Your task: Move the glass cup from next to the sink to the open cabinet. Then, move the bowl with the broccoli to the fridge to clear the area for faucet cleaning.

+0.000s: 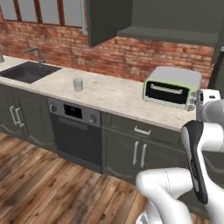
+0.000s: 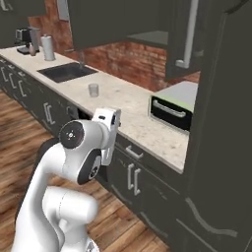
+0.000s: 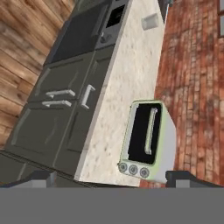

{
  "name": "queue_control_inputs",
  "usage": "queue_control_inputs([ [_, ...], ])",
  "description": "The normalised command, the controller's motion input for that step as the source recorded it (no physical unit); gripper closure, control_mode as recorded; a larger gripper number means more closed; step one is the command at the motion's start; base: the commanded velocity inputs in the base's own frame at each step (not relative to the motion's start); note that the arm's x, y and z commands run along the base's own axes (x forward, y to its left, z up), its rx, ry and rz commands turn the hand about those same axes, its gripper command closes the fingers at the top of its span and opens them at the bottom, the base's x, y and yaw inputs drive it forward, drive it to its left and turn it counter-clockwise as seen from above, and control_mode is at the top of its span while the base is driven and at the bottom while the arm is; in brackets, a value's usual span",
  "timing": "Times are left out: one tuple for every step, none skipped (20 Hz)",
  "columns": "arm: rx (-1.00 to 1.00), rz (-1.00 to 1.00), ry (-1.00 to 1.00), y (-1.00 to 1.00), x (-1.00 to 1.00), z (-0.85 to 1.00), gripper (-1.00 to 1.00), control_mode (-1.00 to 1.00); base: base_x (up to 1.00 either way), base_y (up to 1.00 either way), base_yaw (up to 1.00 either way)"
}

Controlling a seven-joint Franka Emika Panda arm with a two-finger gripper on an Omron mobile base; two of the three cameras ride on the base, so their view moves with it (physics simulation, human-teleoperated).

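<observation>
The glass cup (image 1: 78, 84) stands upright on the beige counter, a short way right of the sink (image 1: 26, 72) and its faucet (image 1: 36, 53). It also appears as the cup (image 2: 93, 89) and, small at the top of the hand view, the cup (image 3: 150, 21). The open cabinet (image 1: 168, 34) hangs above the counter with its door (image 1: 108, 22) swung out and its shelf bare. My gripper (image 3: 111, 178) is open, fingertips (image 3: 40, 177) wide apart with nothing between them, held in front of the counter facing the toaster oven, far from the cup. The red bowl is out of view.
A pale green toaster oven (image 1: 173, 87) sits on the counter under the open cabinet. A built-in oven (image 1: 74, 131) is below the cup. A tall grey cylinder (image 2: 47, 47) and a coffee machine (image 2: 22, 39) stand beyond the sink. A tall dark panel (image 2: 219, 123) rises at the right.
</observation>
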Motion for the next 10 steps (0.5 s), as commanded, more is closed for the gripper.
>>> queue_control_inputs([
  [0.0, 0.0, 0.0, 0.0, 0.0, 0.0, -1.0, 1.0, 0.74, 0.6, 0.01],
  [0.0, 0.0, 0.0, 0.0, 0.0, 0.0, -1.0, 1.0, 0.76, 0.74, 0.0],
  [0.0, 0.0, 0.0, 0.0, 0.0, 0.0, -1.0, 1.0, 0.74, 0.86, 0.0],
  [0.0, 0.0, 0.0, 0.0, 0.0, 0.0, -1.0, 1.0, 0.71, 0.92, 0.0],
  [0.0, 0.0, 0.0, 0.0, 0.0, 0.0, -1.0, 1.0, 0.79, 0.83, 0.0],
  [0.0, 0.0, 0.0, 0.0, 0.0, 0.0, -1.0, 1.0, 0.91, 0.76, -0.03],
  [0.0, 0.0, 0.0, 0.0, 0.0, 0.0, -1.0, 1.0, 0.97, 0.76, -0.05],
  [0.0, 0.0, 0.0, 0.0, 0.0, 0.0, -1.0, 1.0, 0.97, 0.83, -0.08],
  [0.0, 0.0, 0.0, 0.0, 0.0, 0.0, -1.0, 1.0, 0.92, 0.9, -0.09],
  [0.0, 0.0, 0.0, 0.0, 0.0, 0.0, -1.0, 1.0, 0.86, 0.82, -0.09],
])
